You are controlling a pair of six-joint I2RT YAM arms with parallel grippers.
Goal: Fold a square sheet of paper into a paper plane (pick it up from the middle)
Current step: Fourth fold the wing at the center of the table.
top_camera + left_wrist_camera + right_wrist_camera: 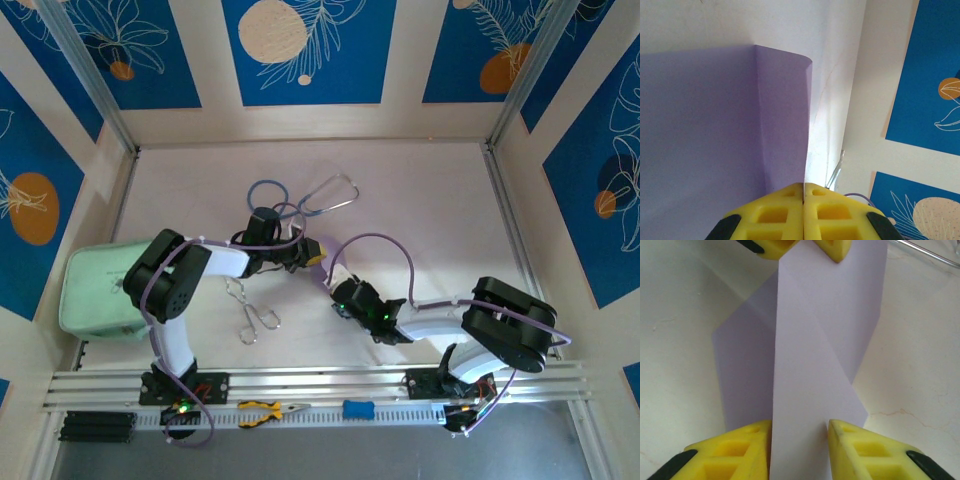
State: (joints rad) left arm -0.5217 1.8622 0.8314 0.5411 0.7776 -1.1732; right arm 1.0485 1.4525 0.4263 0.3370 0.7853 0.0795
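No words, numbers, labels or brand marks can be read; the blue wall panels (330, 70) show only leaf outlines and circles.

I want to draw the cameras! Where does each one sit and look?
Top external: above and behind, looking down; both arms show.
Left wrist: on the left arm, facing the thin pale lilac paper sheet; left gripper shows.
Right wrist: on the right arm, facing that sheet; right gripper shows.
All three share the sheet.
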